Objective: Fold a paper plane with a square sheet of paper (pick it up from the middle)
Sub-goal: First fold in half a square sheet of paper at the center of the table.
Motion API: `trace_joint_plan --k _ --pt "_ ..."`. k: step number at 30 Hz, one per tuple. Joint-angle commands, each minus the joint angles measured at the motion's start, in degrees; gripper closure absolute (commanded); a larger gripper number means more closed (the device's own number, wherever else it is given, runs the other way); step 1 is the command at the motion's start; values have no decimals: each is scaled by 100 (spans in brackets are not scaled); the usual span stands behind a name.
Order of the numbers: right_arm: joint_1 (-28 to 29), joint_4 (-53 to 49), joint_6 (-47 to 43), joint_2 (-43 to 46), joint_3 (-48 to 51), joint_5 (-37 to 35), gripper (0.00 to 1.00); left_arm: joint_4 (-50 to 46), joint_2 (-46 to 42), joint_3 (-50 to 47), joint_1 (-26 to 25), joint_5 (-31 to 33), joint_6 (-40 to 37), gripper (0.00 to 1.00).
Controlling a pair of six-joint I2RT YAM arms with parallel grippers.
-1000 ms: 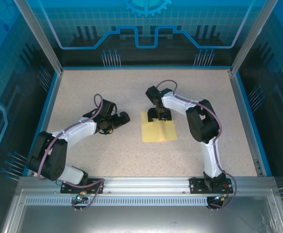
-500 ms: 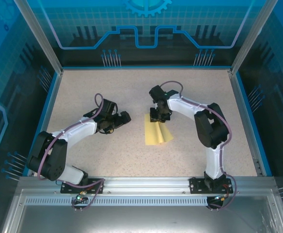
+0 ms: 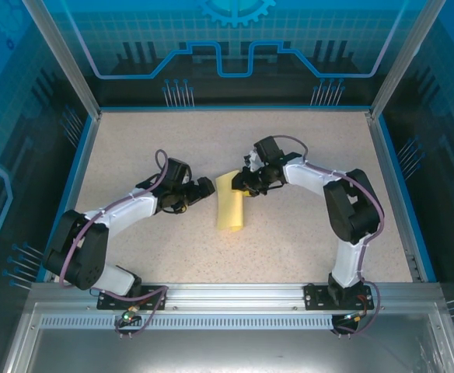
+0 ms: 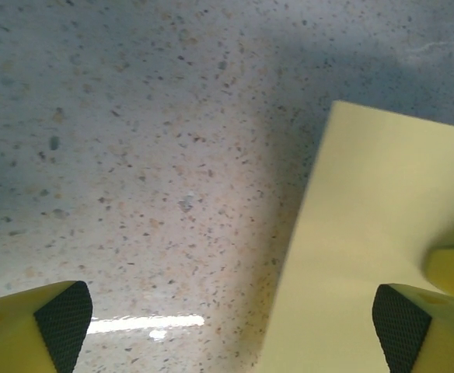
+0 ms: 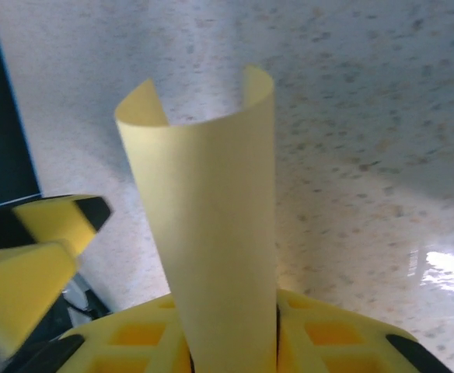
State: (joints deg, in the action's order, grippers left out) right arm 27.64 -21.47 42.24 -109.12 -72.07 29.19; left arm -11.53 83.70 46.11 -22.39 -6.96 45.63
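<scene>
The square sheet of paper (image 3: 228,206), pale yellow, is curled into a trough, narrow in the top view, its far end lifted. My right gripper (image 3: 241,185) is shut on that far end; in the right wrist view the paper (image 5: 211,225) rises out from between my right gripper's (image 5: 231,346) yellow fingers. My left gripper (image 3: 205,189) is open just left of the sheet. In the left wrist view the paper (image 4: 375,225) reaches in from the right, its edge between my left gripper's (image 4: 231,322) spread fingertips (image 4: 60,322). No paper plane shape shows.
The speckled tabletop (image 3: 165,249) is bordered by a blue rim and metal frame posts (image 3: 390,85). The two grippers are close together near the table's middle. The left gripper's yellow fingers (image 5: 48,233) show at the left of the right wrist view.
My right gripper shut on the sheet's far edge and dragged it left, lifting and curling it. The flat square now looks narrow and sits beside my left gripper, which edged right.
</scene>
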Motion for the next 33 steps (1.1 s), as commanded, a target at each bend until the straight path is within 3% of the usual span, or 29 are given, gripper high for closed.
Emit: trace_joint_plan --k 1,6,15,20,25,33 --pt "-18 -686 -544 -261 -185 -605 67 305 59 -100 -110 -347 198 4" --pt "-38 -1042 -952 -310 -211 -1367 54 816 197 -228 -220 -790 421 9" --pt "-187 -771 -871 53 69 -941 43 2078 675 -599 -299 -1931 823 19" --pt "-344 -416 -713 288 387 -569 42 2360 947 -535 -352 -2213 880 24" --pt "-364 -342 -650 344 509 -507 41 2706 1210 -473 -393 -2464 1008 37" --pt "-412 -305 -574 405 593 -519 42 3378 1385 -493 -401 -2705 1225 69"
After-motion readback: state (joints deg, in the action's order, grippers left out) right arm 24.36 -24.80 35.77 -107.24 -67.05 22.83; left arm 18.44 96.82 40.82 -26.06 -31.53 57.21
